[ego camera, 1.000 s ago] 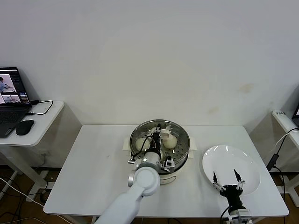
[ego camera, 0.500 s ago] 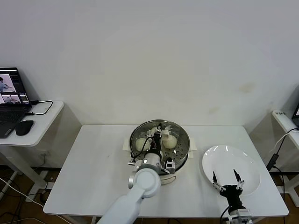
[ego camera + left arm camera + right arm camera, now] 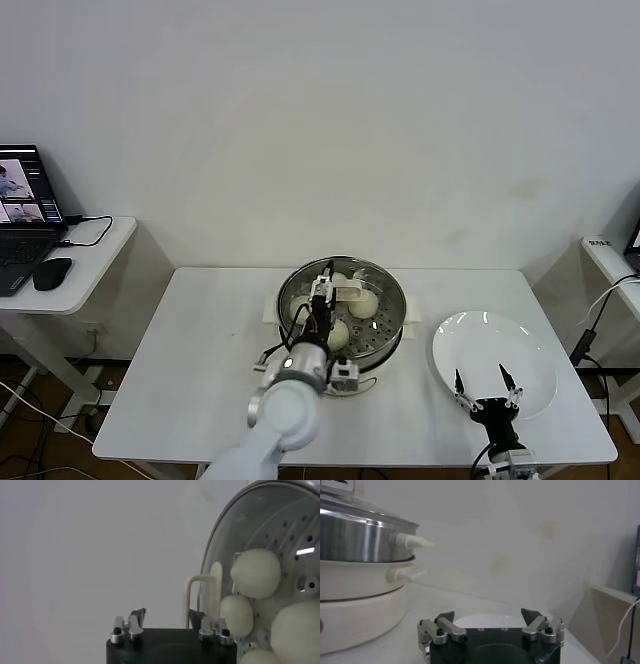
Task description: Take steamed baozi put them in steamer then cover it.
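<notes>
Left gripper [image 3: 322, 297] over the steamer [image 3: 341, 318], jaws apart, nothing held, just beside the handle of the cover [image 3: 343, 291], which sits on the steamer. Under the glass: four steamed baozi [image 3: 255, 573]. Right gripper [image 3: 487, 386] low at the near rim of one white plate [image 3: 527, 352], jaws wide apart, empty. One white bench [image 3: 200, 350] carries steamer and plate. Plain white wall behind. Side desk at far left: one laptop [image 3: 26, 212], one mouse [image 3: 52, 271].
</notes>
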